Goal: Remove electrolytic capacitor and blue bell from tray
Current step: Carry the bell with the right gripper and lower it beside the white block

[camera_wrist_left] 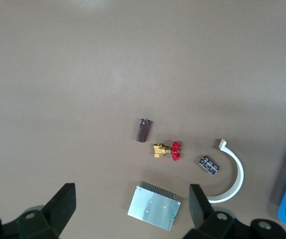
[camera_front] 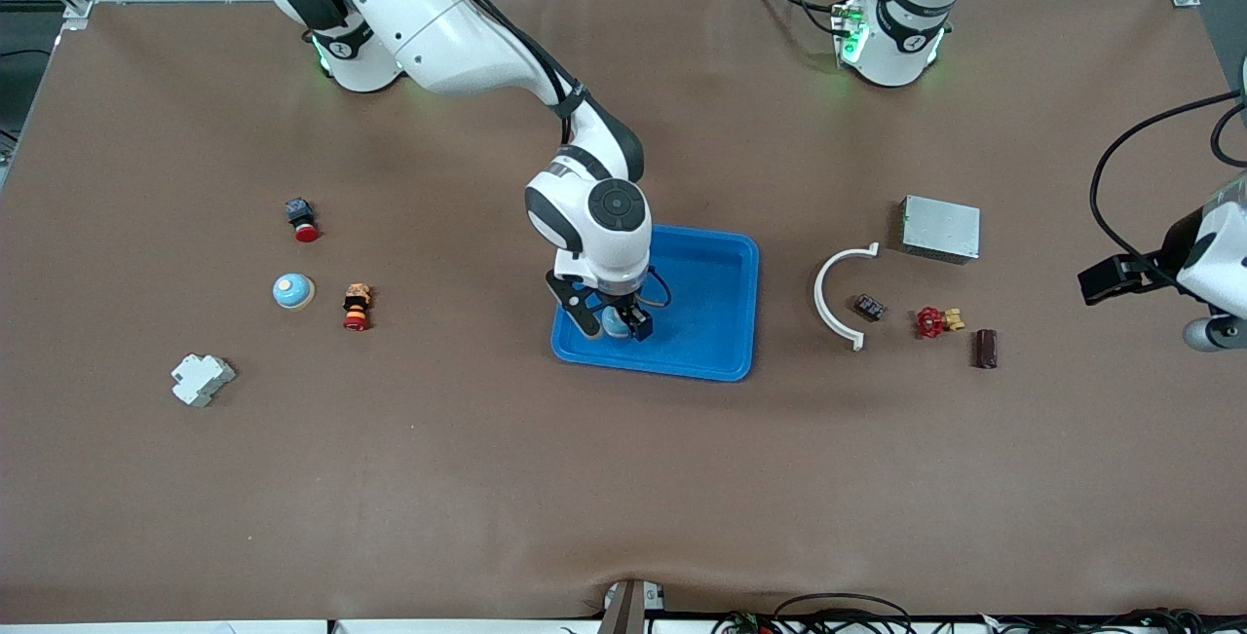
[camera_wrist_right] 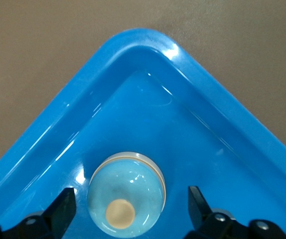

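Note:
A light blue bell (camera_front: 615,321) (camera_wrist_right: 127,200) with a beige button sits in the corner of the blue tray (camera_front: 711,288) (camera_wrist_right: 133,42) nearest the front camera, toward the right arm's end. My right gripper (camera_front: 614,322) (camera_wrist_right: 130,193) is low over it and open, one finger on each side with blue tray showing in both gaps. A dark brown capacitor (camera_front: 986,349) (camera_wrist_left: 143,130) lies on the table toward the left arm's end. My left gripper (camera_front: 1113,280) (camera_wrist_left: 133,193) hangs open and empty, high over that end of the table.
Near the capacitor lie a red-handled brass valve (camera_front: 936,321), a small black component (camera_front: 870,307), a white curved piece (camera_front: 838,295) and a metal box (camera_front: 940,228). Toward the right arm's end are a second bell (camera_front: 293,290), two red push buttons (camera_front: 303,220) and a white block (camera_front: 202,379).

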